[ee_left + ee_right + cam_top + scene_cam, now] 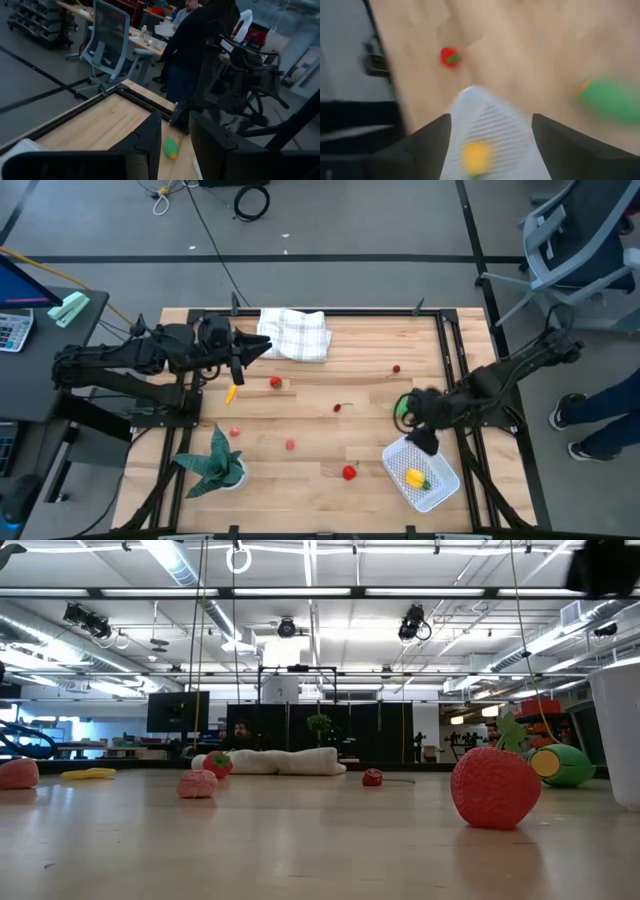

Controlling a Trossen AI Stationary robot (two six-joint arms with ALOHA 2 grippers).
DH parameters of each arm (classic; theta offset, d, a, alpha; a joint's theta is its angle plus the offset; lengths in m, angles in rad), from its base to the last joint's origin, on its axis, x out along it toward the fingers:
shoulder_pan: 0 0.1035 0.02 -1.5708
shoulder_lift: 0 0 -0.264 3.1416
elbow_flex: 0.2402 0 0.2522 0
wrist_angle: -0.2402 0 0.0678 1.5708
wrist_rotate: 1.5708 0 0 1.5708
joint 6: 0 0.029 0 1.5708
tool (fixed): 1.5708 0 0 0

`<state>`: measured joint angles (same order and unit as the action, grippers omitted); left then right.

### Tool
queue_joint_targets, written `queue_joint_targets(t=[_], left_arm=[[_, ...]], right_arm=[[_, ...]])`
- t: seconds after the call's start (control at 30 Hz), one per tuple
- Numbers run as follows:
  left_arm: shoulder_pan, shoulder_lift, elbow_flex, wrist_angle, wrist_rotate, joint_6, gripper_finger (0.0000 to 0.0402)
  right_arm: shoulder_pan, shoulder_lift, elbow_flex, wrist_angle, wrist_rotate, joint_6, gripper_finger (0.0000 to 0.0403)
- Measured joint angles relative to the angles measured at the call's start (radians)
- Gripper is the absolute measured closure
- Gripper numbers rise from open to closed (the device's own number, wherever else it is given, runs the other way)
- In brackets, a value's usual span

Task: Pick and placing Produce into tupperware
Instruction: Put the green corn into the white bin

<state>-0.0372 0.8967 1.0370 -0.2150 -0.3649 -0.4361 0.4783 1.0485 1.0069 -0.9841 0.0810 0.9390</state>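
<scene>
The right gripper hangs over the upper corner of the white tupperware at the table's near right, its jaws wide apart and holding nothing; a yellow piece lies inside the container. The left gripper waits near the folded checked cloth at the far side, jaws partly apart with nothing seen between them. The remaining produce lies scattered on the wooden table: a strawberry just beside the container, a green piece near the right arm, a pink piece, a tomato, a banana and small red pieces further off. Risks from here: the gripper may clip the container rim and shove the light container, tipping the yellow piece out. The small rounded pieces will likely roll if a finger nudges them. The potted plant is not a target.
</scene>
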Motion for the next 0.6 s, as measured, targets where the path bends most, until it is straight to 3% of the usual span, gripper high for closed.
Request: queue_joint_targets(t=[0.17,0.27,0.6], left_arm=[[0.000,0.000,0.000,0.000,0.000,0.001,0.0294],[0.000,0.000,0.000,0.001,0.000,0.000,0.0294],[0.000,0.000,0.000,0.002,0.000,-0.024,0.0294]], right_arm=[[-0.073,-0.028,0.000,-0.139,0.145,-0.501,0.0117],[-0.123,-0.009,-0.008,-0.195,0.164,-0.703,0.0117],[-0.276,0.104,-0.201,-0.094,0.155,-0.894,0.0117]])
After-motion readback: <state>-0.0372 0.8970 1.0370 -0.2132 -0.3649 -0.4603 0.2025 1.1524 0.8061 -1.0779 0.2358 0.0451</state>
